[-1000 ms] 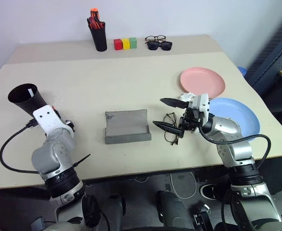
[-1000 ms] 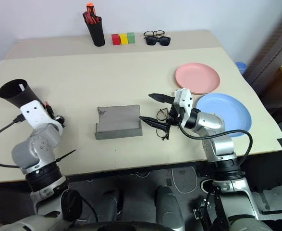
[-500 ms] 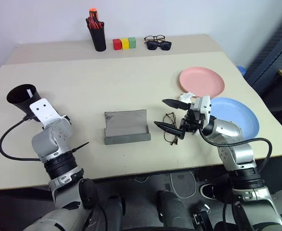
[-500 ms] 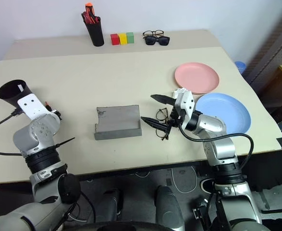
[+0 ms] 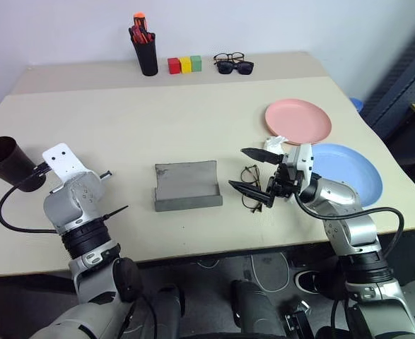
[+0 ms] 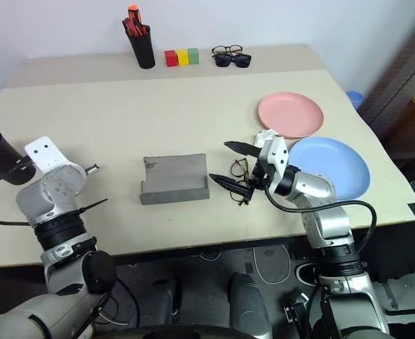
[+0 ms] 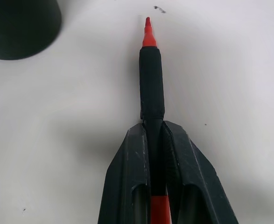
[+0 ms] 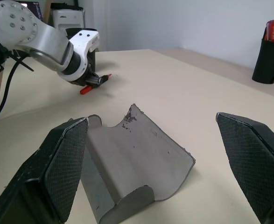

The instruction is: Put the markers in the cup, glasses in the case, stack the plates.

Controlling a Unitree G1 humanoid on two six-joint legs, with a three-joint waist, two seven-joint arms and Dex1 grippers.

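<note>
Now a slim red-and-black marker (image 7: 151, 79), red-tipped, pinched in the left gripper (image 7: 156, 140)

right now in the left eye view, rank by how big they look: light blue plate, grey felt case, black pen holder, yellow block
1. light blue round plastic plate, partly behind the right arm
2. grey felt glasses case
3. tall black pen holder
4. small yellow block

The holder and block sit farthest from the camera, so they look smaller.
</note>
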